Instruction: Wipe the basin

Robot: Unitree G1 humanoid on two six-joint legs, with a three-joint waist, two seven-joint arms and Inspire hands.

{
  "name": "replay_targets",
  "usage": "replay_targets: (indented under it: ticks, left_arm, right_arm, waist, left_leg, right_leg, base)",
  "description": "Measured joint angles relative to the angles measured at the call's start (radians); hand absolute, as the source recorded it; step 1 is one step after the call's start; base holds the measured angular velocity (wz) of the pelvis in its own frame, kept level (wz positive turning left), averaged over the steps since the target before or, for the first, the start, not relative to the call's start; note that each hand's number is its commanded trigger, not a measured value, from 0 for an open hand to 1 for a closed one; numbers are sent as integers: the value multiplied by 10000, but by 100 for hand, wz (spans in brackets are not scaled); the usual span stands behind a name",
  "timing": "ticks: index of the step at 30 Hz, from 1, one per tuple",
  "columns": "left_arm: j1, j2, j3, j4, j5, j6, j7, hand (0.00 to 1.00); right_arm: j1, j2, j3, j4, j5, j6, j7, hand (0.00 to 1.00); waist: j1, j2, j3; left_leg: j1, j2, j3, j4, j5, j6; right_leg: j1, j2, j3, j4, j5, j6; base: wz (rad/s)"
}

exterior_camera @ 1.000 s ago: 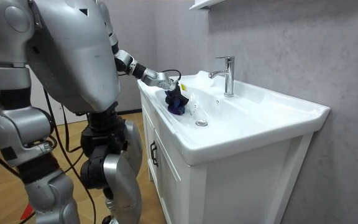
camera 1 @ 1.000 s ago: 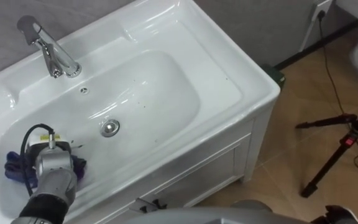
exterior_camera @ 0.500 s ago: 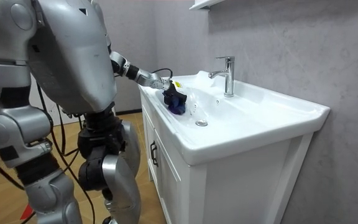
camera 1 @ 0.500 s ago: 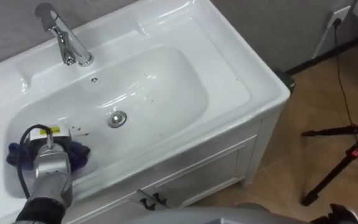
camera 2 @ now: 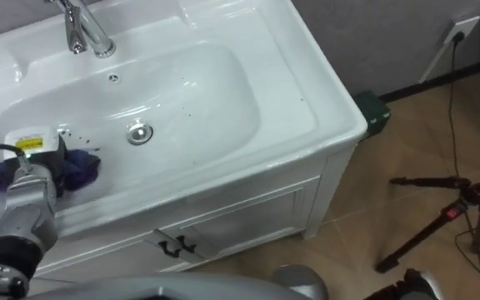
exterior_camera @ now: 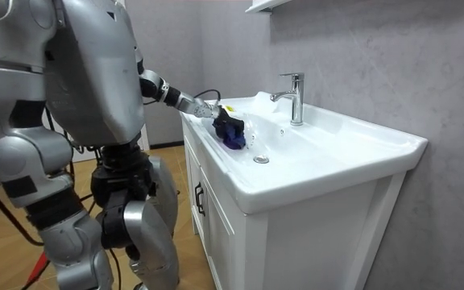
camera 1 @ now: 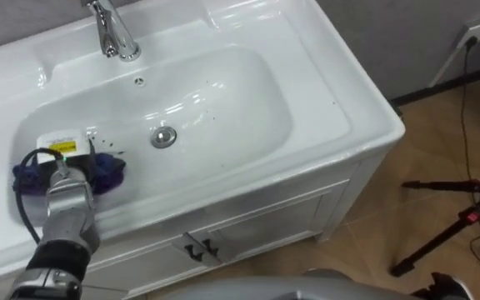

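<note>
The white basin [camera 1: 348, 108] is set in a white cabinet, with a chrome faucet [camera 1: 111, 29] at its back rim and a round drain [camera 1: 163, 137] mid-bowl. My left hand [camera 1: 61, 152] reaches down into the left end of the bowl, curled on a dark blue cloth [camera 1: 108, 171] bunched under and beside it against the porcelain. Small dark specks [camera 1: 202, 117] dot the bowl left of the drain. In the room view I stand at the cabinet's front with my left hand [exterior_camera: 204, 107] over the rim and the blue cloth [exterior_camera: 230, 130] below it.
The cabinet front has a dark handle [camera 1: 200, 248] just below the rim. A black tripod [camera 1: 465, 217] stands on the wood floor at the right, and a cable runs to a wall socket [camera 1: 473, 37]. A grey wall backs the basin.
The eye view has shifted. Against the drain, my left hand and the cloth have barely moved. In the room view my body has leaned away.
</note>
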Motion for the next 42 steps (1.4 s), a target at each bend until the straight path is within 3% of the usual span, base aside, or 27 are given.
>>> replay_targets:
  ticks: [3,7,10,21,25,30,39,42]
  left_arm:
    - [-193,-16,146,57,-127,-28,132,100]
    - [-613,-16,229,253,-383,-28,165,100]
    - [-965,-17,202,640,-387,-91,202,100]
    - [-1890,23,-229,1429,-608,-2,351,100]
    - [-2373,24,-214,2052,-789,-171,773,100]
    - [-2732,25,-91,2624,-1409,-359,1577,100]
    - [-3055,284,296,2803,-1990,-597,2379,100]
    - [-3463,537,210,3267,-2665,-708,2385,100]
  right_arm:
    - [-15,6,229,-9,-3,-16,-42,0]
    - [-21,45,333,-7,148,-38,-91,0]
    - [-20,47,558,23,532,-158,-100,0]
    - [-19,162,1482,-6,746,-194,-90,0]
    - [-36,185,1495,-3,799,-244,-102,0]
    - [-10,212,1585,23,1206,-313,-103,0]
    - [-148,436,1487,121,1178,-357,-101,0]
    - [-252,450,1496,152,1171,-361,-106,0]
  waist:
    - [16,-64,10]
    - [-1,-205,97]
    - [-6,-243,117]
    - [-230,-271,136]
    - [-240,-162,218]
    - [-268,-142,222]
    - [-286,-240,281]
    - [-340,-213,307]
  left_leg:
    - [-227,33,8,82,0,3]
    - [-336,63,36,91,-1,2]
    - [-368,64,73,74,0,1]
    - [-734,83,316,130,0,2]
    - [-1064,161,312,390,-3,3]
    - [-1354,205,312,478,-1,5]
    - [-1998,420,321,1168,-43,64]
    - [-2248,545,295,1496,-123,105]
  right_leg:
    - [-234,21,8,55,24,-26]
    - [-295,25,-18,104,59,-78]
    - [-411,34,28,104,76,-67]
    - [-739,9,55,139,191,-13]
    - [-921,34,28,114,298,-39]
    - [-1184,56,22,142,357,-72]
    - [-1690,136,25,388,460,-192]
    - [-1863,199,46,497,494,-242]
  base:
    - [0]
    - [1]
    - [-1]
    - [0]
    - [0]
    - [0]
    - [-3]
    - [-4]
